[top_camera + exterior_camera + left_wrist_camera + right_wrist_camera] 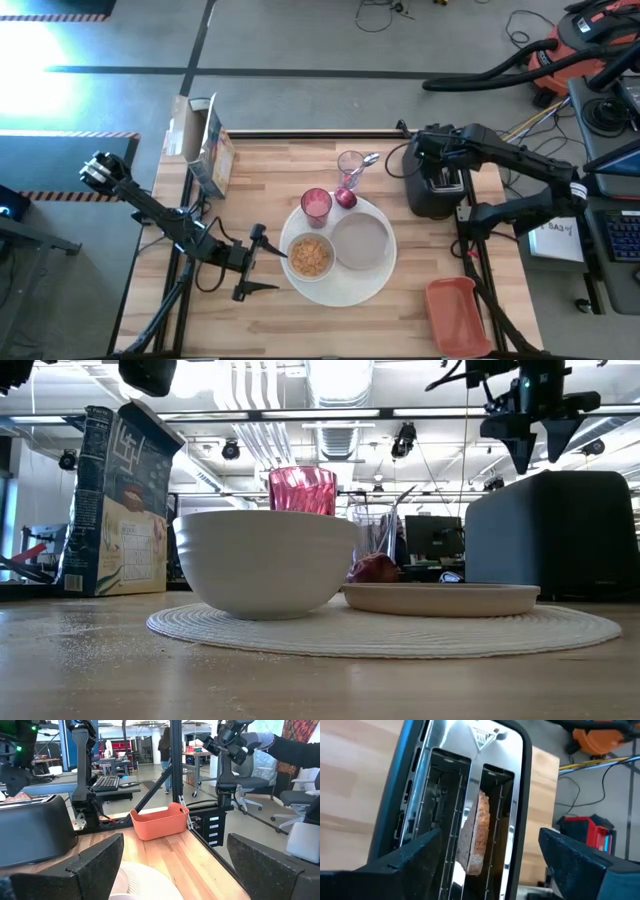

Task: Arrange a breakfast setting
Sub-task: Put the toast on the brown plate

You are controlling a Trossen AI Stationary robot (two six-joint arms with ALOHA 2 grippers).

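Note:
The white woven placemat (345, 288) lies mid-table and bears the white bowl (310, 257) of cereal, the pale plate (362, 241) and the pink cup (316, 205). The red fruit (344, 197) sits at the mat's far edge. The metal spoon (366, 160) stands in a clear glass (349, 165). The toast slice (476, 835) stands upright in one slot of the black toaster (434, 188). My right gripper (490, 865) hangs open just above the toaster, also seen in the low view (538, 452), a finger on either side of the toast. My left gripper (262, 263) is open and empty left of the mat.
A cereal box (206, 152) stands at the far left of the table. An orange bin (455, 315) sits at the near right corner. Bare wood lies along the near edge and left of the mat. A person stands in the room beyond, in the left wrist view (164, 745).

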